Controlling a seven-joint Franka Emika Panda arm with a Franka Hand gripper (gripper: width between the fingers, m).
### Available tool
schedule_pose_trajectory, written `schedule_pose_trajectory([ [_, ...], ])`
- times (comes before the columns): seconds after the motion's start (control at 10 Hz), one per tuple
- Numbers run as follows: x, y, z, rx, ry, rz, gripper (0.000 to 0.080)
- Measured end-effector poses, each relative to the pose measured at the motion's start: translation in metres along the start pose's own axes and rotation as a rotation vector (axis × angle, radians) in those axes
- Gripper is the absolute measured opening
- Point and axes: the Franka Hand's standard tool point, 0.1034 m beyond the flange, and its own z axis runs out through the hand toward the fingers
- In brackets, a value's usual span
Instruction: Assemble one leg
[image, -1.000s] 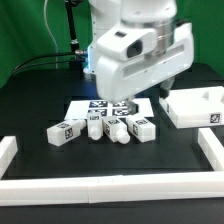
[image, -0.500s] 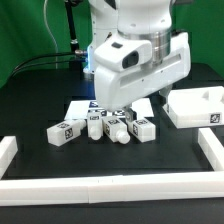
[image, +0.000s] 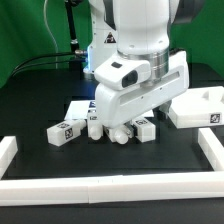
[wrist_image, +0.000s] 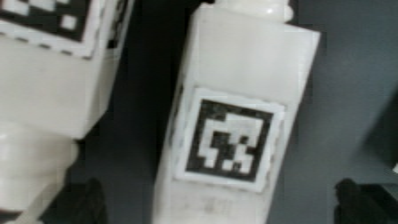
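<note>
Hanging low over the row mid-table, your gripper has its fingers spread either side of the leg, nothing pinched, leg straight below, long axis square to the closing line, neighbour leg just beside, so close straight in.

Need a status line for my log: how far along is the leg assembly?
Done: nothing visible; the legs lie loose on the table, none joined to the large white panel. In hand: the gripper sits low over one leg, jaws open either side, not gripping. Left: close, lift, and fit it to the panel.
</note>
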Motion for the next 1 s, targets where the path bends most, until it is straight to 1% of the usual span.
schedule_pose_trajectory([
  [0.1,0.001,-0.002,0.000,-0.001,0.001,0.000,0.0649],
  [0.2,0.001,-0.001,0.000,-0.001,0.001,0.000,0.0542],
  [0.3,0.001,-0.001,0.000,-0.001,0.000,0.000,0.0408],
  [0.4,0.001,-0.001,0.000,-0.001,0.001,0.000,0.0408],
  [0.5,0.001,-0.001,0.000,-0.002,0.002,0.000,0.0287],
  [0.7,0.001,-0.001,-0.001,-0.001,0.001,0.001,0.0287],
  [0.8,-0.004,-0.005,-0.007,0.016,-0.032,0.016,0.0287],
  [0.9,-0.008,-0.012,-0.017,0.017,-0.042,0.025,0.0287],
  [1.0,-0.017,-0.023,-0.021,0.013,-0.046,0.029,0.0287],
])
